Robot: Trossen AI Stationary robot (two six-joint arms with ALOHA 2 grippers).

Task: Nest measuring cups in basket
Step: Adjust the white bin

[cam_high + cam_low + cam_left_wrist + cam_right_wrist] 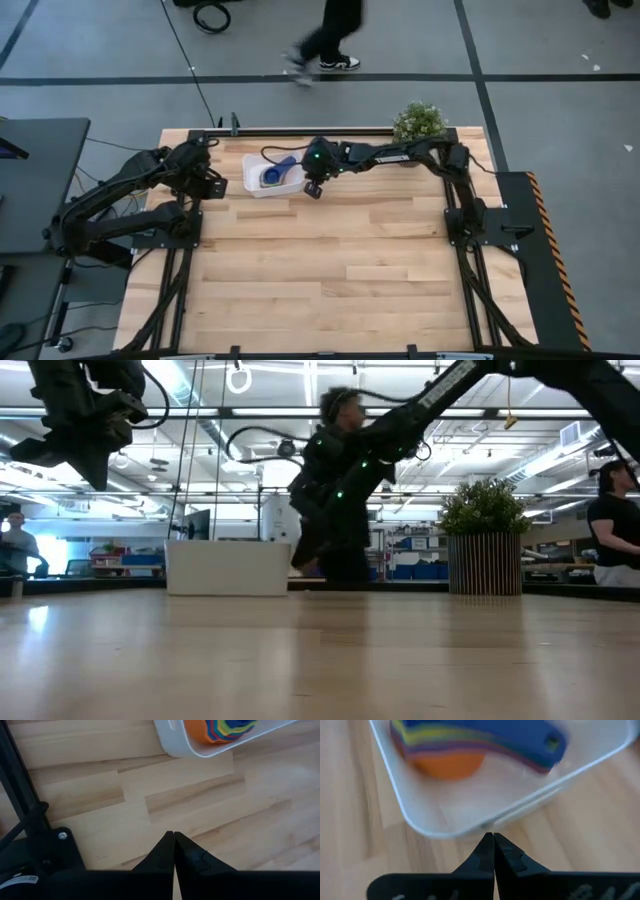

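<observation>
The white basket [272, 177] stands on the table near its far edge; it also shows in the low view [228, 568]. Inside it the measuring cups [470, 745] sit nested in one stack, orange outermost at the bottom and a blue one on top with its flat handle [540, 740] sticking out; the stack shows too in the left wrist view [225, 730]. My right gripper [493, 837] is shut and hovers just outside the basket's rim [485, 824], on its right side [313, 188]. My left gripper [173, 836] is shut, raised left of the basket [213, 187], holding nothing.
A brown slatted pot with a green plant [419, 123] stands at the far edge right of the basket [485, 550]. The near half of the wooden table [330, 280] shows bare boards. A person [325, 35] walks beyond the far edge.
</observation>
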